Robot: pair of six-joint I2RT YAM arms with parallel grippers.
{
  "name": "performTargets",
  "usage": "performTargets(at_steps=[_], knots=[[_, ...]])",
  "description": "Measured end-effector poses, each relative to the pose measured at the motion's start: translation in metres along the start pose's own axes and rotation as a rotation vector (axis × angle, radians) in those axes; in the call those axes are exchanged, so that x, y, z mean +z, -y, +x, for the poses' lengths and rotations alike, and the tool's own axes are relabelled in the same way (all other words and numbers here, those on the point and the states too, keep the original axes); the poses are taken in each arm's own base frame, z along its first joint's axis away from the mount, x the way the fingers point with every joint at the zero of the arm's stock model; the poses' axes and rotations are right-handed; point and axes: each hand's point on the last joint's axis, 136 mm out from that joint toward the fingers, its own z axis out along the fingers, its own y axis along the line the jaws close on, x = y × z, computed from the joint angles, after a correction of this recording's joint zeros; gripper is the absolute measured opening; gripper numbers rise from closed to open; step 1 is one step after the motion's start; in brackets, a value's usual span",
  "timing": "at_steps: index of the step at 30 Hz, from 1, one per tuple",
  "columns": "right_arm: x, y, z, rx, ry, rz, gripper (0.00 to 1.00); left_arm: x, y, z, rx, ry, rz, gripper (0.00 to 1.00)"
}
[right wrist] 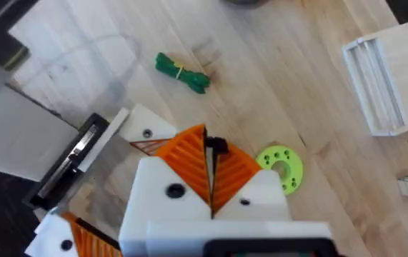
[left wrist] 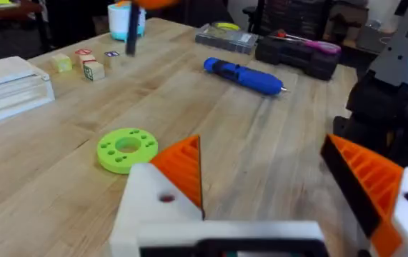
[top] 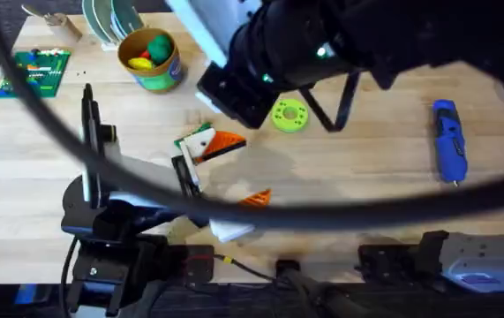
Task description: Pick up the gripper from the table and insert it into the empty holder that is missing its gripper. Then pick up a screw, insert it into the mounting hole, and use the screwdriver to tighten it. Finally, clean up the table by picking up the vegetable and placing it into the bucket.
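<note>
My left gripper (top: 238,172) (left wrist: 261,153) rests open on the table, nothing between its fingers. Its far finger is the white holder (right wrist: 146,132) with a round mounting hole, and the orange ribbed gripper (left wrist: 182,168) sits in it. My right arm (top: 322,44) hangs high above it. My right gripper (right wrist: 209,143) is shut on a small black screw (right wrist: 218,146) just beside the holder. The dark green vegetable (right wrist: 182,71) (top: 190,139) lies on the wood close by. Far right lies the blue screwdriver (top: 448,140) (left wrist: 243,75). At the back left stands the bucket (top: 159,79).
A lime green disc (top: 289,115) (left wrist: 125,148) (right wrist: 282,168) lies ahead of the left gripper. A clear white box (left wrist: 11,89) (right wrist: 382,86) and small wooden blocks (left wrist: 93,70) sit at the far edge. A green circuit board (top: 35,69) lies back left.
</note>
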Motion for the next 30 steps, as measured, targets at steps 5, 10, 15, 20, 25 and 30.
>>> performTargets(at_steps=[5, 10, 15, 20, 25, 30], knots=[[0.006, -0.026, 0.002, -0.052, -0.022, -0.038, 0.007, 0.0, 0.0, 0.0, 0.0, 0.0, 0.0, 0.993], [0.021, -0.044, 0.006, -0.088, -0.057, -0.06, 0.007, 0.0, 0.0, 0.0, 0.0, 0.0, 0.0, 0.992], [0.036, -0.058, 0.013, -0.117, -0.102, -0.074, 0.007, 0.0, 0.0, 0.0, 0.0, 0.0, 0.0, 0.993], [0.037, -0.065, 0.014, -0.132, -0.107, -0.084, 0.007, 0.0, 0.0, 0.0, 0.0, 0.0, 0.0, 0.994], [0.037, -0.062, 0.02, -0.139, -0.131, -0.067, 0.007, 0.0, 0.0, 0.0, 0.0, 0.0, 0.0, 0.993], [0.036, -0.058, 0.024, -0.147, -0.149, -0.044, 0.007, 0.0, 0.0, 0.0, 0.0, 0.0, 0.0, 0.993]])
